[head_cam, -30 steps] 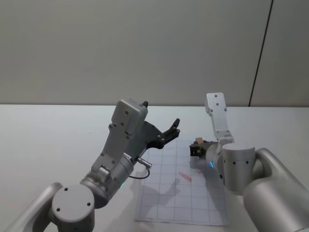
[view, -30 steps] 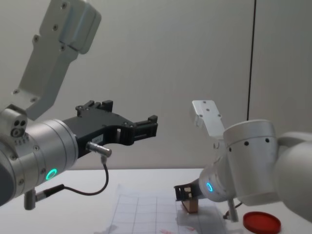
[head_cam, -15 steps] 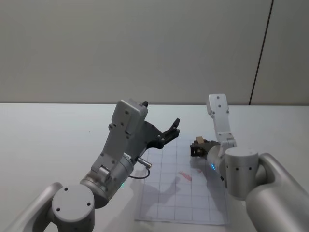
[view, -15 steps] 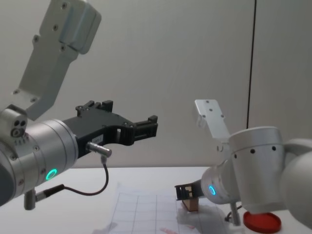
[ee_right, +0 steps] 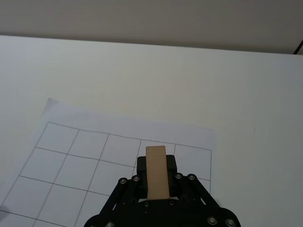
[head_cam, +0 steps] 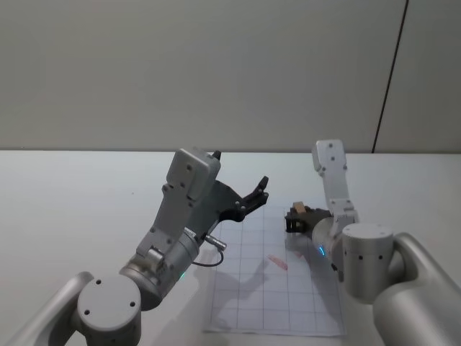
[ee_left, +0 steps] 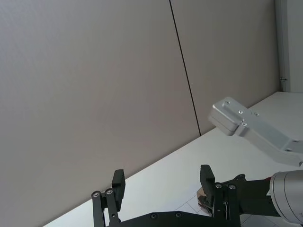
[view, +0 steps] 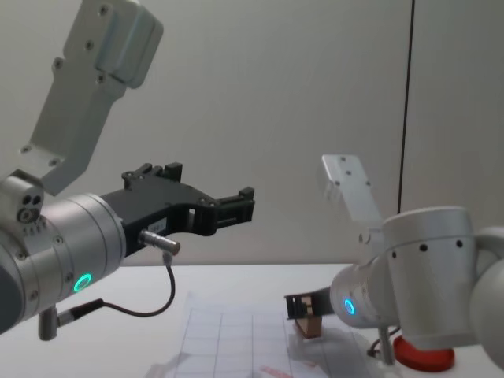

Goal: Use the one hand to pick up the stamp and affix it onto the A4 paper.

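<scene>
White table [head_cam: 72, 187]; plain tan wood-block stamp [ee_right: 156, 172] clamped in R pincer [head_cam: 293, 220].

The small, light tan rectangular wooden stamp [ee_right: 156, 175] shows bare, smooth, matt wood, clamped between the matt black, hard-looking fingers [ee_right: 141, 168] of the right gripper [ee_right: 156, 163], whose links carry small shiny metal screw heads. The white A4 paper [head_cam: 274, 295] with its thin grey printed grid is thin and matt, slightly rippled along its left edge, on a smooth, matt white tabletop [head_cam: 72, 194]. The left gripper [ee_left: 162, 175] is the same matt black, its smooth, satin white-grey arm shell [view: 71, 236] bears a shiny silver metal plug [view: 160, 241], and the flat round red dish [view: 429, 361] at the right looks like smooth plastic.
</scene>
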Robot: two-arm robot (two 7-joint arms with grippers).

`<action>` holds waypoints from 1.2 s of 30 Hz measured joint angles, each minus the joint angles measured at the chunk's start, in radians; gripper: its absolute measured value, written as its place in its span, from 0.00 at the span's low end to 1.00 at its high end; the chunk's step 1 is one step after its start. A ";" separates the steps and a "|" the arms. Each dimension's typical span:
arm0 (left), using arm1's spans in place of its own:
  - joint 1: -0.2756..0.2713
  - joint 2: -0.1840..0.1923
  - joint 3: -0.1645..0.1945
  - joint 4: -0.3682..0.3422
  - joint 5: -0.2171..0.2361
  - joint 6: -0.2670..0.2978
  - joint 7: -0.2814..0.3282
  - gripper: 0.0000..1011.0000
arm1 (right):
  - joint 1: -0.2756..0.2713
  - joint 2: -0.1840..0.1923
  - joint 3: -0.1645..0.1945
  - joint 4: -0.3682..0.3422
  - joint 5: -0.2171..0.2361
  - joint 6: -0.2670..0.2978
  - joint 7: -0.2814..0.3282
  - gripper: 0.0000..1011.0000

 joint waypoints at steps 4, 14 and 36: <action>0.000 0.000 0.000 0.000 0.000 0.000 0.000 0.99 | -0.009 0.003 0.002 -0.039 0.008 0.005 0.007 0.22; 0.000 0.000 0.000 0.000 0.000 0.000 0.000 0.99 | -0.027 0.010 0.014 -0.166 0.041 0.028 0.028 0.22; 0.000 0.000 0.000 0.000 0.000 0.000 0.000 0.99 | -0.134 0.103 0.073 -0.418 0.019 0.176 0.090 0.22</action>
